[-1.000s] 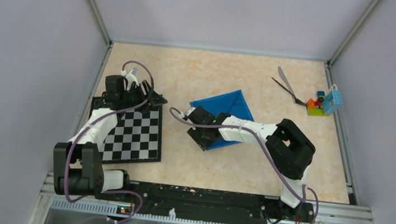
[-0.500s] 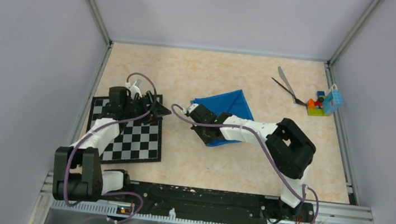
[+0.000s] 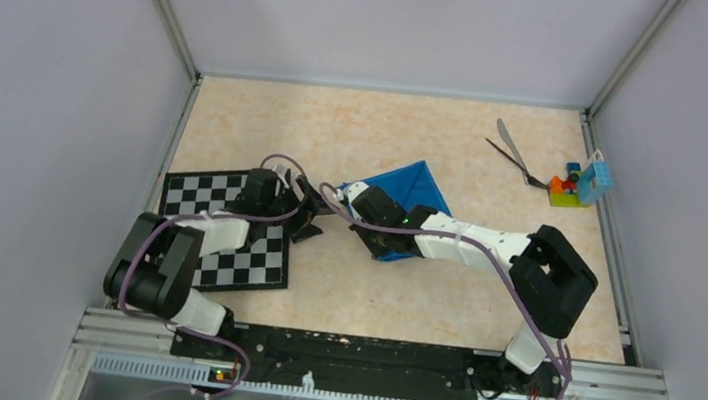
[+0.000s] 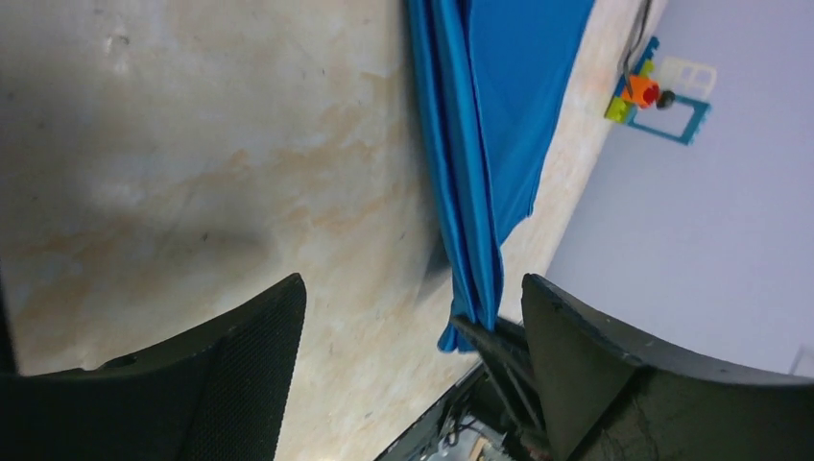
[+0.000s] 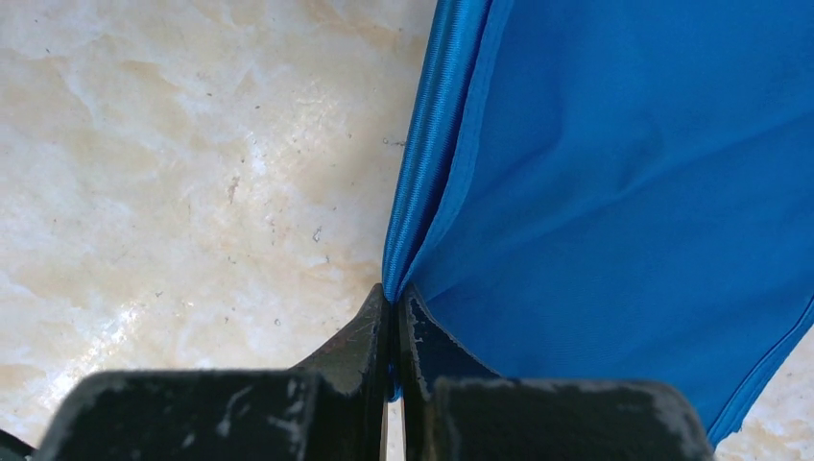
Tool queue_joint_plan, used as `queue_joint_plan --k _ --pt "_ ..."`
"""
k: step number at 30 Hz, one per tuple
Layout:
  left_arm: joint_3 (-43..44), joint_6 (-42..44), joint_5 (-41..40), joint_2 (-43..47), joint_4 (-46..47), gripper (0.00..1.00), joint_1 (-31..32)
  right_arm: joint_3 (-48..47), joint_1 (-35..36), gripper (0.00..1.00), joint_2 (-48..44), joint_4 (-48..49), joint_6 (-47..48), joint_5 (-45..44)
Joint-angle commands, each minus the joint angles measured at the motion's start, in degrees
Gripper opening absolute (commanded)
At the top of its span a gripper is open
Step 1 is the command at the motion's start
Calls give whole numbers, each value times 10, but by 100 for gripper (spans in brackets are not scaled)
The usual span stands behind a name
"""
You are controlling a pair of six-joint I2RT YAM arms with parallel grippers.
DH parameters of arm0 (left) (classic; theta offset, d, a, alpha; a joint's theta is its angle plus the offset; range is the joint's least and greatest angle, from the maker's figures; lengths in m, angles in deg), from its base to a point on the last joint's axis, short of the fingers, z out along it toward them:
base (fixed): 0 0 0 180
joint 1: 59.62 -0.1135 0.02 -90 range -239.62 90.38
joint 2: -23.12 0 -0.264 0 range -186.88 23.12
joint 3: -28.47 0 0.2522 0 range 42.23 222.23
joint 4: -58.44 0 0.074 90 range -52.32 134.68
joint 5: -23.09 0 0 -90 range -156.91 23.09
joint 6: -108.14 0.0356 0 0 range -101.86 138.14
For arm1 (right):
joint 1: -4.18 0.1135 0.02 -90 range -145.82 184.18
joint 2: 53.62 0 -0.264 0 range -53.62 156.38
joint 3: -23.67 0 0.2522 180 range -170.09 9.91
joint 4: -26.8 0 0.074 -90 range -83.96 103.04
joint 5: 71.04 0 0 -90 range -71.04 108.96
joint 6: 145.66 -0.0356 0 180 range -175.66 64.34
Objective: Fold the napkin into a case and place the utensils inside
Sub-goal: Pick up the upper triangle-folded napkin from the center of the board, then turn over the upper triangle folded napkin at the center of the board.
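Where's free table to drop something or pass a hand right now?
Free: far strip of table behind chessboard and napkin; near-centre patch between chessboard and right arm. Crowded: far-right corner (utensils, toy blocks) and the chessboard-napkin gap, where left gripper and right gripper sit.

**Clear lanes and obstructions on the table [image 3: 388, 128].**
Bare surface runs from 10 to 1 o'clock and along 6 o'clock. The chessboard [image 3: 198, 188], under the left arm [image 3: 216, 230], fills 8 to 9 o'clock; the napkin [image 3: 419, 183] holds the centre, the right arm [image 3: 476, 242] reaching in from 4 o'clock. Utensils [image 3: 511, 149] and toy blocks [image 3: 573, 185] crowd 2 o'clock. Left gripper [image 4: 413, 288] and right gripper [image 5: 394, 300] leave a narrow gap at the napkin's 9 o'clock tip.
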Motion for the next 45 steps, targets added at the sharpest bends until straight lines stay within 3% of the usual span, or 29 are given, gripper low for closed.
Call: queue_joint_plan --k 1,6,13,20,28,32,35,39,41,45 --pt "69 -82 -68 -61 40 87 30 8 -11 0 -28 37 -4 13" --pt "91 -135 -70 -133 66 84 47 12 -19 0 -30 49 -6 27" --pt "119 -165 -86 -210 101 69 61 20 -33 0 -37 60 -6 45" --pt "157 -159 -111 -242 72 56 71 22 -35 0 -39 64 -7 49" --pt "187 -114 -138 -229 34 15 72 24 -35 0 -46 59 -7 54" --pt "189 -81 -139 -168 -4 0 71 34 -22 0 -69 55 -30 93" --pt "171 -65 -144 -84 -53 0 69 34 16 0 -95 61 -72 145" --pt "174 -38 -196 80 -234 0 69 22 81 0 -127 106 -154 214" --pt "204 -25 -266 173 -344 0 68 22 108 0 -150 154 -197 277" --pt "290 -16 -334 285 -465 0 72 108 108 0 -219 371 -342 420"
